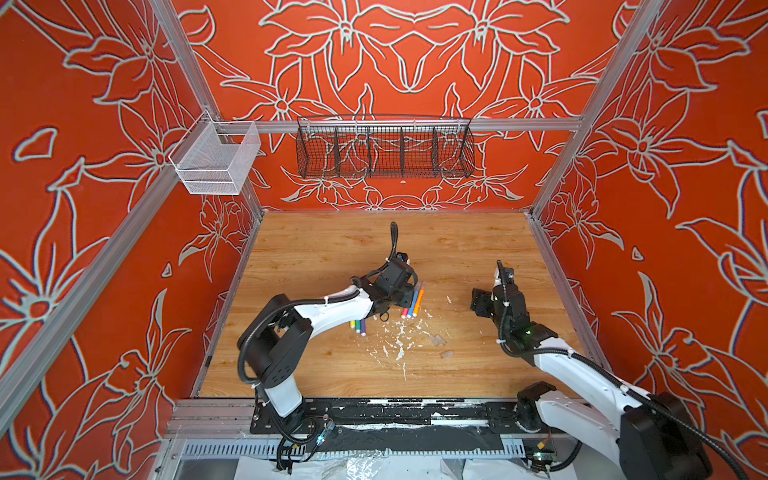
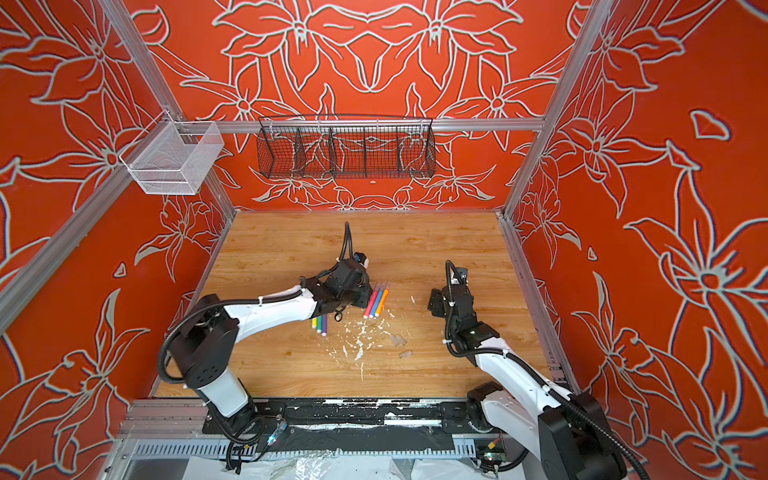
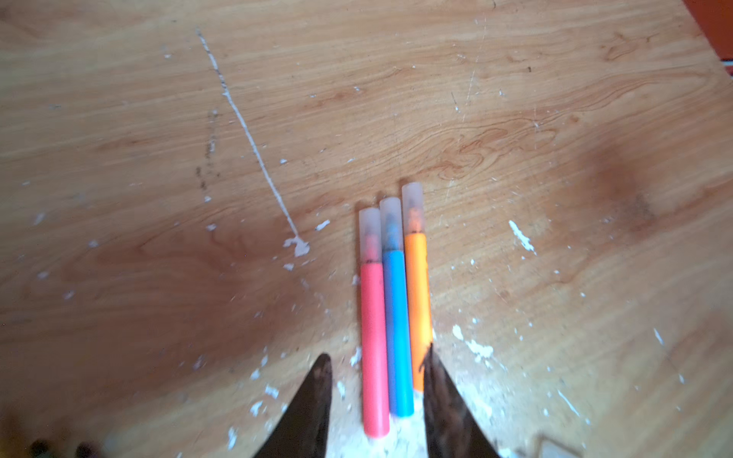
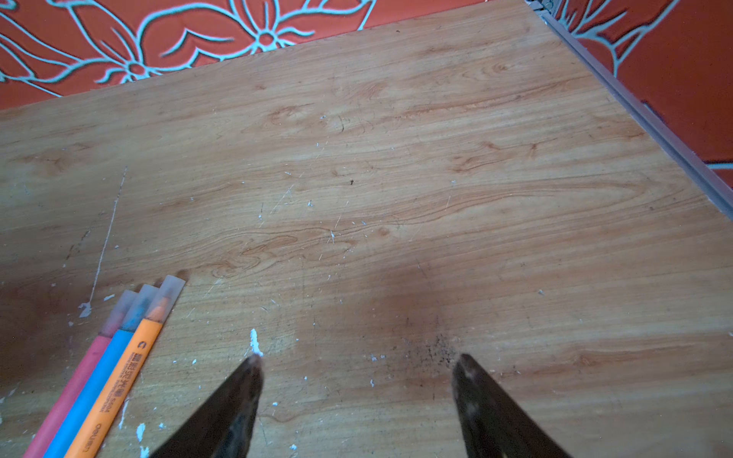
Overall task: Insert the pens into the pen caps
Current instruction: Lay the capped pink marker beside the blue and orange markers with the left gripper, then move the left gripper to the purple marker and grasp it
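Pink (image 3: 373, 337), blue (image 3: 396, 317) and orange (image 3: 418, 285) pens lie side by side on the wooden table, each with a translucent pen cap (image 3: 390, 222) over its tip. My left gripper (image 3: 377, 353) hangs open just above their rear ends, touching none that I can see. In both top views yellow, green and purple pens (image 1: 358, 326) (image 2: 320, 323) poke out from under the left arm. Three loose pen caps (image 1: 438, 340) (image 1: 446, 354) lie on the table to the right of them. My right gripper (image 4: 359, 357) (image 1: 480, 301) stands open over bare wood, empty.
White paint flecks (image 1: 397, 340) are scattered over the table's middle. A black wire basket (image 1: 384, 149) and a white mesh basket (image 1: 216, 160) hang on the frame rails at the back. Metal rails (image 1: 557, 282) edge the table.
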Action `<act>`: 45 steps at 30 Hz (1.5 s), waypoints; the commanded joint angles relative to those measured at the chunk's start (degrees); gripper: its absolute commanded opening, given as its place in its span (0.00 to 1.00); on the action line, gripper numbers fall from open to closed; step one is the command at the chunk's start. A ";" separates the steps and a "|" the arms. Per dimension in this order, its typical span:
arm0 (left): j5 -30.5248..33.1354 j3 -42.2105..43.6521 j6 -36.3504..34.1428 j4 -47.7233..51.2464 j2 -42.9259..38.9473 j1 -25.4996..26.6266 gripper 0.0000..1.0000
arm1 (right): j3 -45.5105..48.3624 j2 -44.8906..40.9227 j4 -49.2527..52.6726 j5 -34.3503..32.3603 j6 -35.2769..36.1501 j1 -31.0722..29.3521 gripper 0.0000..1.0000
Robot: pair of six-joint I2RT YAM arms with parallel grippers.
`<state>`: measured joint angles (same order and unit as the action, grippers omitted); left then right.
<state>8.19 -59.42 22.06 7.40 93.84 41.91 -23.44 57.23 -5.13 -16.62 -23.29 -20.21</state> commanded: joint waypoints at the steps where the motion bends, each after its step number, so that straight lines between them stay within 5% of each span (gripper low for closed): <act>1: 4.93 5.40 3.23 1.45 -6.99 0.94 0.37 | 0.69 -0.55 -0.72 0.21 -0.69 0.17 0.77; 7: 9.95 15.22 13.99 6.96 -15.35 2.77 0.42 | 0.91 -0.87 -0.41 0.79 -0.62 0.17 0.77; 15: 17.02 15.76 25.89 17.01 -13.83 5.53 0.42 | 1.30 -1.45 -0.94 1.27 -0.43 0.21 0.77; 45: 19.87 9.66 29.28 17.64 4.64 4.94 0.32 | 2.00 -2.48 -1.38 2.80 0.04 0.17 0.77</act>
<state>27.46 -49.45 50.26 23.03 95.85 47.18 -22.33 55.31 -5.50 -14.13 -23.22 -20.21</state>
